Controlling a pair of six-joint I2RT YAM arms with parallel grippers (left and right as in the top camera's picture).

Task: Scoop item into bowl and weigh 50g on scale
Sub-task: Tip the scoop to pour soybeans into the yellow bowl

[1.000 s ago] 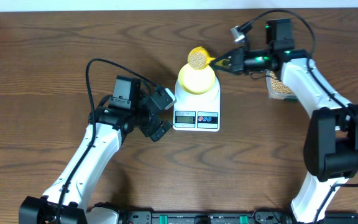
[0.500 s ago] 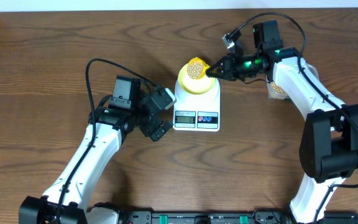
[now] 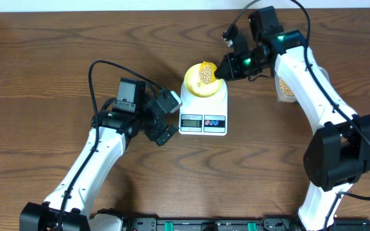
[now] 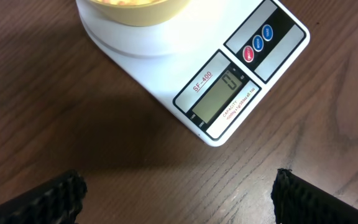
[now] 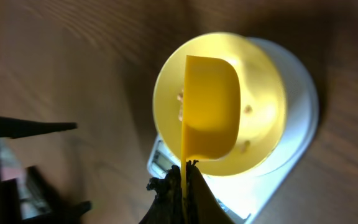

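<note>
Two grippers attend the scale (image 3: pixel 203 115). The right gripper (image 3: pixel 227 69), clamped on the yellow scoop (image 5: pixel 211 106), tips it above the bowl (image 3: pixel 201 88) seated on the scale so the beans (image 3: pixel 205 73) fall inside. The left gripper (image 3: pixel 169 119), fingers spread and empty, waits just beside the scale, its camera on the display (image 4: pixel 222 93).

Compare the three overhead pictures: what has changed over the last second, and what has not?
The right arm held the scoop of beans over the bowl and tilted it, jaws shut on its handle. The scale, bowl and open left jaws stayed put.
</note>
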